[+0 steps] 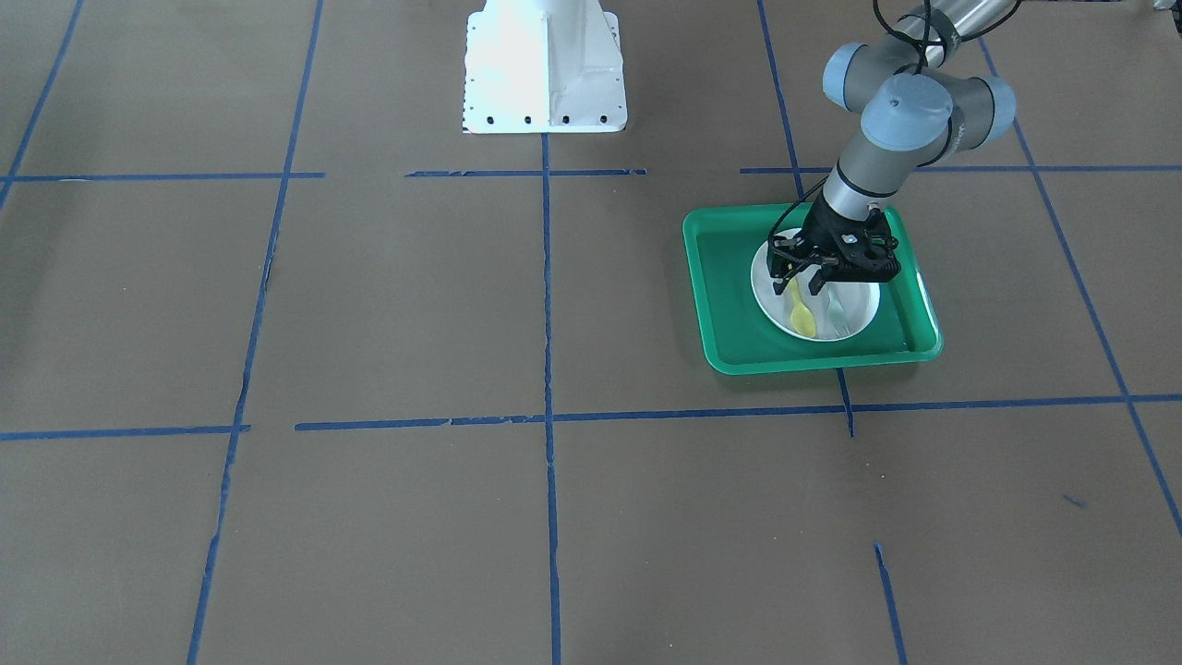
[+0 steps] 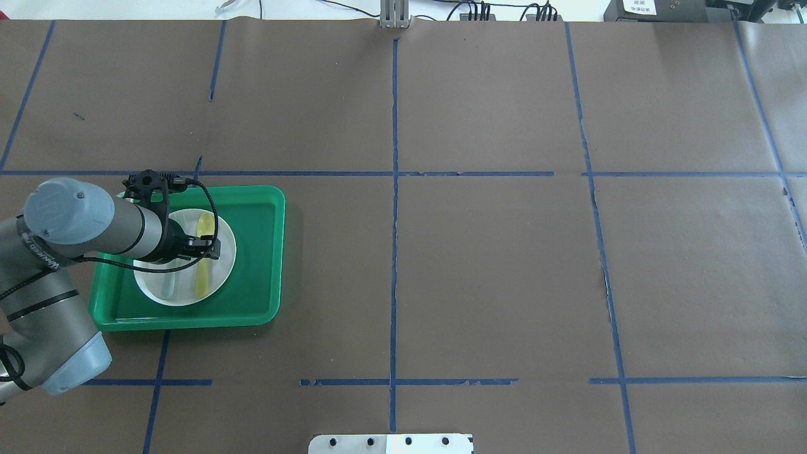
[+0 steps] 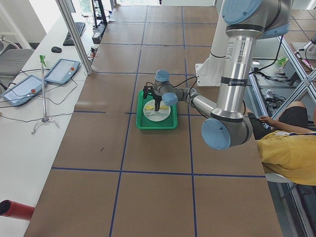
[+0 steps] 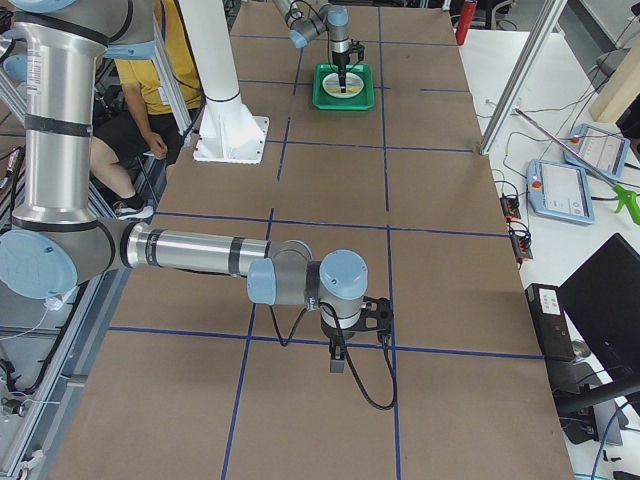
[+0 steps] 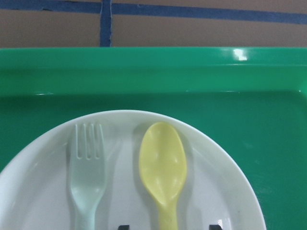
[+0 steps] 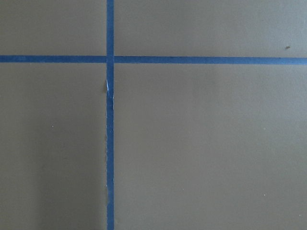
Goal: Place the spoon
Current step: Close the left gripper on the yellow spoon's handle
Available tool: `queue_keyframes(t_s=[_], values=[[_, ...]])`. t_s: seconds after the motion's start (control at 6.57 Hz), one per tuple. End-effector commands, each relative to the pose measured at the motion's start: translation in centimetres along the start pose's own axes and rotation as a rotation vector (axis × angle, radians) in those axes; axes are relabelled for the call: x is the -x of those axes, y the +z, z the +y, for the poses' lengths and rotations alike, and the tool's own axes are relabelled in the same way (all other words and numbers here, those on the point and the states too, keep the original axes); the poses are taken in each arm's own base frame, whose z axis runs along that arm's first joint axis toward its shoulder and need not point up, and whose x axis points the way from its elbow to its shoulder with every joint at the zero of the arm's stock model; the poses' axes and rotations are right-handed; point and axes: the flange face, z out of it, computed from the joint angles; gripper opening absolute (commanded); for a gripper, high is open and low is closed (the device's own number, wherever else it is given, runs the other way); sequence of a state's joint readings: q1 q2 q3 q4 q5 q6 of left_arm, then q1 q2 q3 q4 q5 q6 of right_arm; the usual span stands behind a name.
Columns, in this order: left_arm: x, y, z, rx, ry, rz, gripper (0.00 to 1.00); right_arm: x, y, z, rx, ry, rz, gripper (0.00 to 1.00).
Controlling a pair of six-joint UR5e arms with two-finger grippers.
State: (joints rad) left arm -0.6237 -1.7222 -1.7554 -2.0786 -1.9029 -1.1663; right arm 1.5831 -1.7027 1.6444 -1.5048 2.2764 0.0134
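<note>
The pale yellow spoon (image 5: 162,167) lies on a white plate (image 5: 38,191) beside a grey-green fork (image 5: 87,182), its bowl towards the tray's far rim. The plate (image 1: 859,309) sits in a green tray (image 1: 729,305). My left gripper (image 1: 802,282) hangs straight down over the plate, open, with one fingertip on each side of the spoon's (image 1: 802,316) handle. In the overhead view it (image 2: 211,247) covers the middle of the spoon (image 2: 205,224). My right gripper (image 4: 338,360) points down over bare table far from the tray; I cannot tell whether it is open or shut.
The tray (image 2: 258,252) lies on brown paper marked with blue tape lines. The robot's white base (image 1: 545,65) stands at the table's middle edge. The right wrist view shows only paper and a tape cross (image 6: 110,59).
</note>
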Motion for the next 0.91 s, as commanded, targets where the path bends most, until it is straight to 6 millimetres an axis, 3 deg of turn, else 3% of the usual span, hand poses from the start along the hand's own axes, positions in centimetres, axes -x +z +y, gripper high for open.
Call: queue_keyframes(t_s=[0.0,0.15,0.46,0.76], values=[[0.0,0.1,0.1,0.005,0.0,-0.001,0.18,0.0,0.0,0.0,0.0,0.0,0.0,1.0],[-0.2,-0.4,0.1,0.003,0.001,0.005,0.02,0.0,0.0,0.0,-0.001,-0.001,0.0,1.0],[0.1,-1.2,-0.3,-0.007,-0.002,0.009,0.0,0.0,0.0,0.0,0.0,0.0,0.0,1.0],[-1.6,-4.9,-1.6,-0.018,-0.034,-0.022,0.0,0.0,0.0,0.0,0.0,0.0,0.0,1.0]])
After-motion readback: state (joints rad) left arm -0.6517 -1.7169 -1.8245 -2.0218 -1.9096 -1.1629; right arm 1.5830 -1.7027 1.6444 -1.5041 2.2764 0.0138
